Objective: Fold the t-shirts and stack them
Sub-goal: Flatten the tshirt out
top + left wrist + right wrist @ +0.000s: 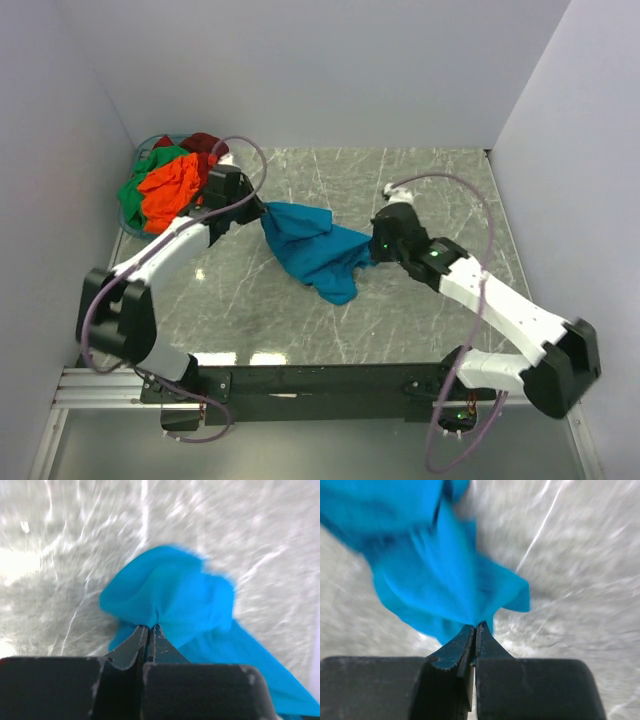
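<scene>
A teal-blue t-shirt point(315, 250) hangs bunched between my two grippers over the middle of the marble table. My left gripper point(262, 213) is shut on its left end; the left wrist view shows the cloth point(170, 595) pinched at the fingertips. My right gripper point(374, 250) is shut on its right end, with the cloth point(435, 575) pinched the same way in the right wrist view. Orange point(168, 190), green point(150, 170) and dark red point(203, 146) t-shirts lie heaped in the basket at the far left.
The round teal-rimmed basket point(127, 215) stands in the back left corner against the left wall. Grey walls close the table on the left, back and right. The metal rail point(300, 380) with the arm bases runs along the near edge.
</scene>
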